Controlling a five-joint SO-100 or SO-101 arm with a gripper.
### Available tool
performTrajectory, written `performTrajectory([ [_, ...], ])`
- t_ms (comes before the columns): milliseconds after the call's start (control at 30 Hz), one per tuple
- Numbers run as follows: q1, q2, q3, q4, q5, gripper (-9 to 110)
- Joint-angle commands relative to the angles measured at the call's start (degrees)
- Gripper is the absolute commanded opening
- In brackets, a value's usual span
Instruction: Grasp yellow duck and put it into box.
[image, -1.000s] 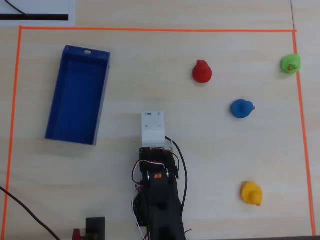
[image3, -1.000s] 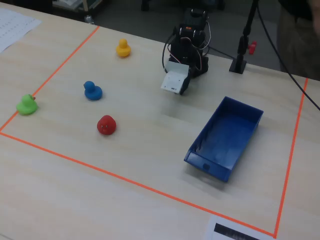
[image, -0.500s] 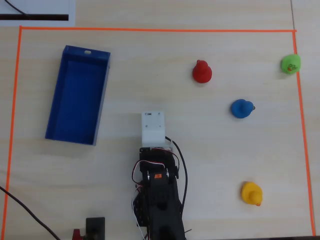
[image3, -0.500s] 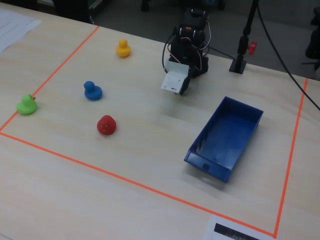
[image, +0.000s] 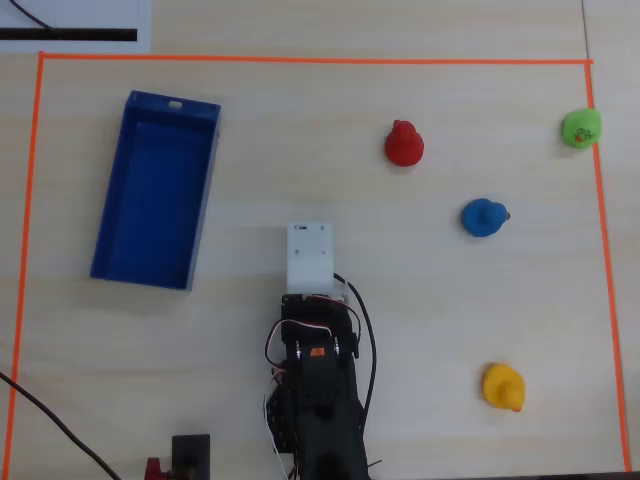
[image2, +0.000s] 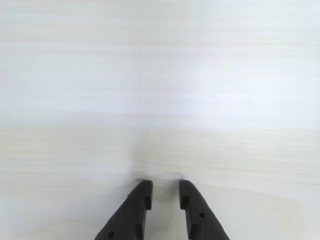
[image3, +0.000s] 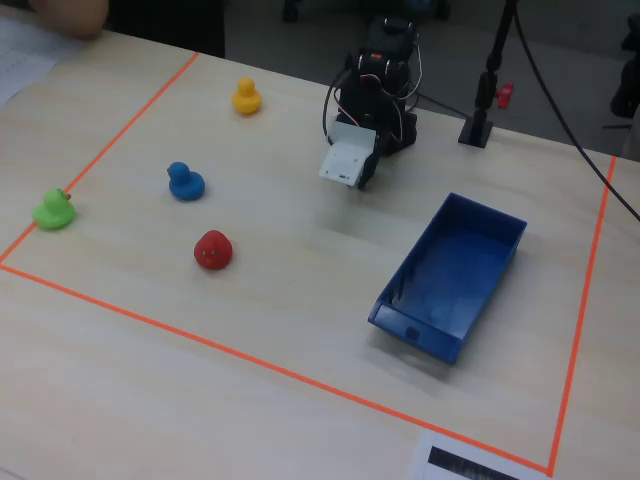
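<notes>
Fingers (image2: 142, 202) of my hand (image2: 163, 189) nearly together, narrow gap, holding nothing, poised over bare pale wood-grain counter (image2: 160, 90). Arm folded low, white wrist block pointing toward counter middle. Yellow duck (image: 502, 386), small rounded, sits well right of arm in overhead view. Box (image: 155, 190), long blue plastic tray, low walls, lies far left, empty.

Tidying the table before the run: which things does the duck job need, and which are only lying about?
Needed: yellow duck, box, pincer.
Lying about: red duck, blue duck, green duck.
</notes>
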Motion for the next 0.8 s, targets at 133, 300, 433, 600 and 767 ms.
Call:
performTrajectory([
  [133, 0.3, -0.1, -0.2, 0.7, -0.2, 5],
  [300, 0.3, -0.1, -0.2, 0.6, -0.2, 5],
  [433, 0.3, -0.1, -0.2, -1.1, -0.7, 5],
  [600, 0.3, -0.1, -0.2, -3.7, -1.3, 2],
  [767, 0.3, -0.1, -0.2, -3.4, -2.5, 0],
])
